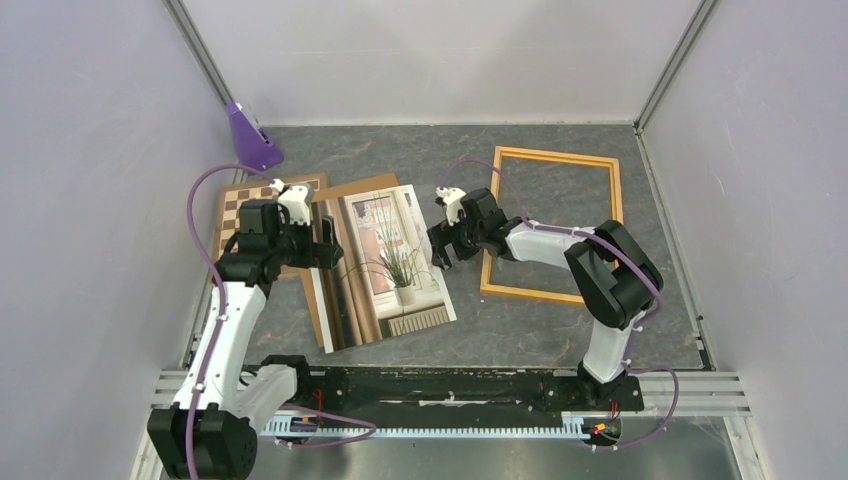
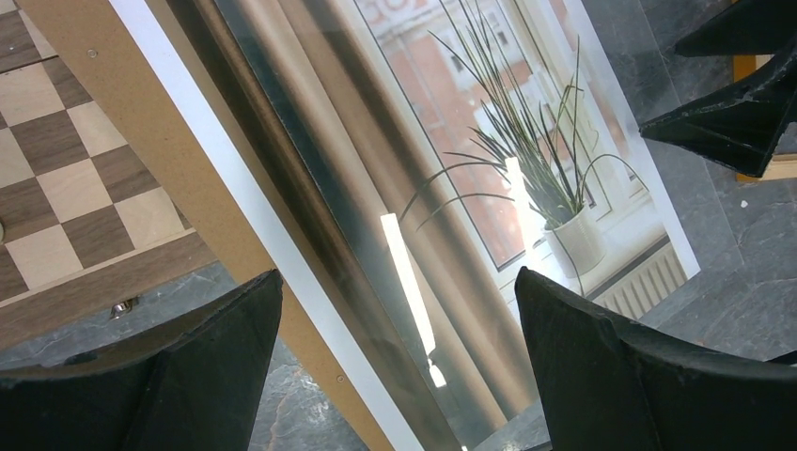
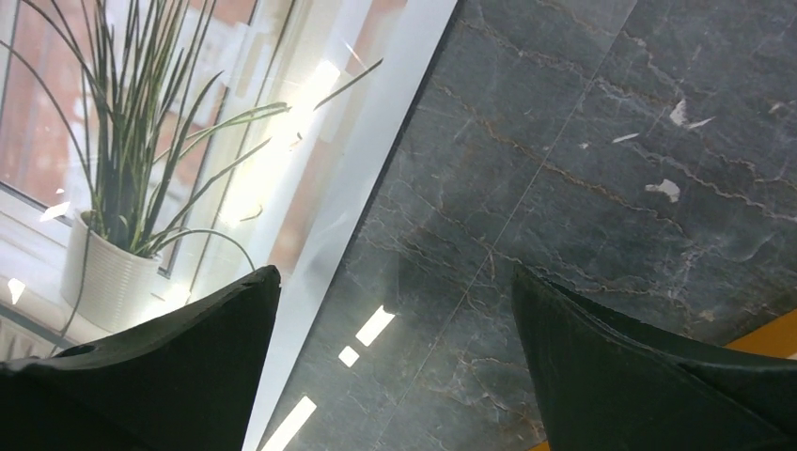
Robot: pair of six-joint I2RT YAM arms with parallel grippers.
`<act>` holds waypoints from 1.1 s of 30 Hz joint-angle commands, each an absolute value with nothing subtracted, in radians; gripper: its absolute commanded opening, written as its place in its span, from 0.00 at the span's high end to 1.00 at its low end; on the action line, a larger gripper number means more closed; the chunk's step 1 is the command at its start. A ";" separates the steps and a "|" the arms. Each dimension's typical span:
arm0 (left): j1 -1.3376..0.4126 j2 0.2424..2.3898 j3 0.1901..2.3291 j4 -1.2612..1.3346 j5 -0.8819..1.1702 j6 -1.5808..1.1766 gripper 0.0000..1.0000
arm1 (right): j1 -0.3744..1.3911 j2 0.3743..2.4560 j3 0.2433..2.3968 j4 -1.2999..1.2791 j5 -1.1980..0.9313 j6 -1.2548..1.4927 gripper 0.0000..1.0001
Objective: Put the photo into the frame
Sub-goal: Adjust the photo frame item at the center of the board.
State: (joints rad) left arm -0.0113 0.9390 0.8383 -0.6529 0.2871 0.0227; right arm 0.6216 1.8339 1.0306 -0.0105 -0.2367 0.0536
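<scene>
Plainly, the left gripper (image 1: 326, 244) has its jaws spread as wide as they go, with nothing between them. It hangs over the left side of the photo (image 1: 385, 265). In its wrist view the two dark fingers (image 2: 188, 376) frame the print's white left border and the brown curtains, gripping neither. The tips do not touch the surface below.

The right gripper (image 1: 443, 248) is likewise parted and holds nothing. It sits at the photo's right edge. In its own camera one finger (image 3: 160, 366) lies over the print's white border near the potted plant, and the other is over the bare grey table (image 3: 583, 169) — the edge of the print runs up between them.

The photo lies flat, face up and slightly askew, on a brown backing board (image 1: 352, 187) that shows along its top and left sides. That board in turn overlaps a chessboard (image 1: 240, 205) to the left.

The frame (image 1: 556, 155) lies flat on the table to the right of the print, apart from it. The grey tabletop shows through its middle, and the right arm reaches across its left rail. A purple object (image 1: 250, 140) stands at the far left corner.
</scene>
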 commanded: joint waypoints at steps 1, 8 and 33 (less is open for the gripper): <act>-0.003 0.939 0.866 -0.653 0.282 0.025 0.00 | 0.618 1.857 1.061 0.002 -0.298 0.098 0.04; 0.021 1.041 0.957 -0.769 0.198 0.011 0.00 | 0.618 1.855 1.033 0.030 -0.350 0.142 0.04; 0.181 1.261 0.991 -0.881 0.267 0.051 0.00 | 0.679 1.877 1.033 0.074 -0.427 0.181 0.07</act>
